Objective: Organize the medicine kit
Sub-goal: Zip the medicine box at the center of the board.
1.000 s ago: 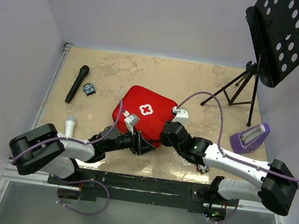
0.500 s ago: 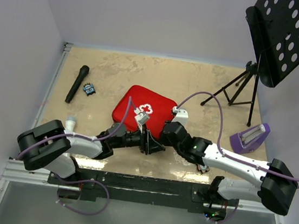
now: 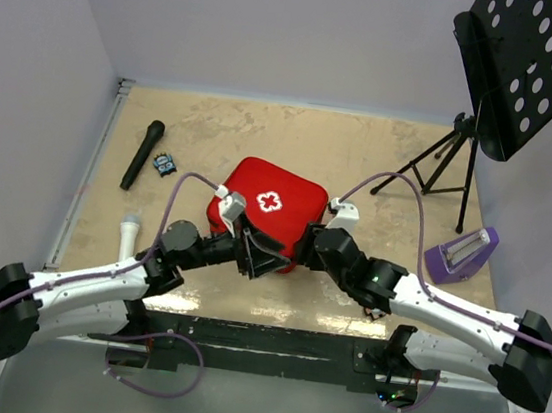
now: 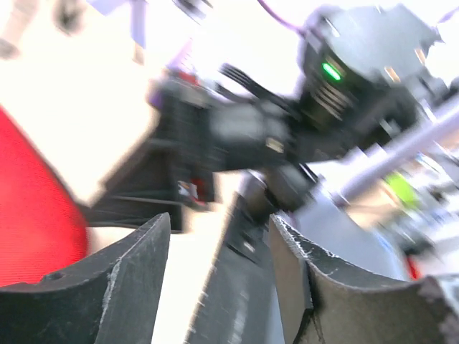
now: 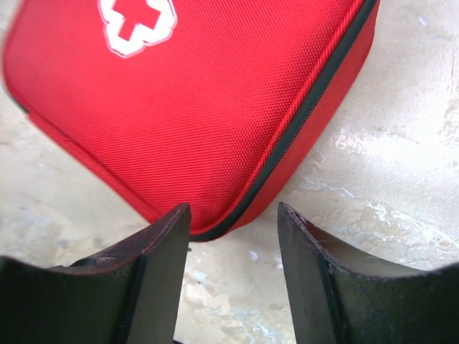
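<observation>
The medicine kit (image 3: 268,206) lies closed on the table, red with a white cross on its lid and a black zip edge. Both grippers hover by its near edge. My left gripper (image 3: 268,256) stands open high above the kit's near left side; in the blurred left wrist view (image 4: 221,222) its jaws are apart, with the right arm's dark wrist beyond them and the kit (image 4: 29,222) at the left. My right gripper (image 3: 308,245) is open too. In the right wrist view (image 5: 233,222) the kit's near corner (image 5: 201,107) lies just past the fingertips, over bare table.
A black microphone (image 3: 143,154) and a small blue item (image 3: 165,165) lie at the back left. A white-tipped object (image 3: 130,233) lies near the left arm. A purple holder (image 3: 462,254) stands at the right, behind it a tripod (image 3: 440,168) with a black perforated music stand (image 3: 535,67).
My right gripper's jaws have spread wider by the kit's near corner. The left arm has drawn up, its elbow shifting to the lower left, while its gripper has risen higher above the table.
</observation>
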Controlling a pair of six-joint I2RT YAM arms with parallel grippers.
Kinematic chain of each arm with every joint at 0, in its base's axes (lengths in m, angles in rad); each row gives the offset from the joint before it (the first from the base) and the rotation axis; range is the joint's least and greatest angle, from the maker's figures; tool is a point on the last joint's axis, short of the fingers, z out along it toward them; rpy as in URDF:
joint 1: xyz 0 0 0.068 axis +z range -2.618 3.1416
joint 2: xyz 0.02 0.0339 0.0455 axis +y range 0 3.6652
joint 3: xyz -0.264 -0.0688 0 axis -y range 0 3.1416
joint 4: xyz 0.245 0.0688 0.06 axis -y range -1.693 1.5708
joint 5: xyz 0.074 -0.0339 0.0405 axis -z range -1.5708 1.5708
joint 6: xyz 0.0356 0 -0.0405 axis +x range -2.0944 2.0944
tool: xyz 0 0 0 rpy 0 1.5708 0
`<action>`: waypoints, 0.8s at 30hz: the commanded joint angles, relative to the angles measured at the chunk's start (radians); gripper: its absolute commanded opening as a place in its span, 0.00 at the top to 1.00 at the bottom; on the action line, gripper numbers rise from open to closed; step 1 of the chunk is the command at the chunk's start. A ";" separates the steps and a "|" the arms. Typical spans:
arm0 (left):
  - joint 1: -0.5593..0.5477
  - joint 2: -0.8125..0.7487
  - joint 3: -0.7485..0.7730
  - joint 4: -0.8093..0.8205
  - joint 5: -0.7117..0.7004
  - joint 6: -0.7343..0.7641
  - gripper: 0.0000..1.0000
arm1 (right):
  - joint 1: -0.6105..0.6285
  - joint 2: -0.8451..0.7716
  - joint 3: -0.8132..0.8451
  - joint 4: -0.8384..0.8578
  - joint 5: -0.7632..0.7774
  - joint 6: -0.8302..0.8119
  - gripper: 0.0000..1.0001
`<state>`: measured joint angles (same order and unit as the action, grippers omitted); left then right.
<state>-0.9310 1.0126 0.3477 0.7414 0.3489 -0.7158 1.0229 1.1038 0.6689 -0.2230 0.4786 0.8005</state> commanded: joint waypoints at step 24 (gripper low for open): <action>0.224 0.316 0.317 -0.353 0.005 0.081 0.38 | 0.060 -0.111 -0.163 0.217 -0.282 -0.063 0.40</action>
<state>-0.7029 1.3323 0.6674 0.2729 0.2241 -0.6128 1.0744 1.0187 0.5381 -0.0635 0.2333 0.7116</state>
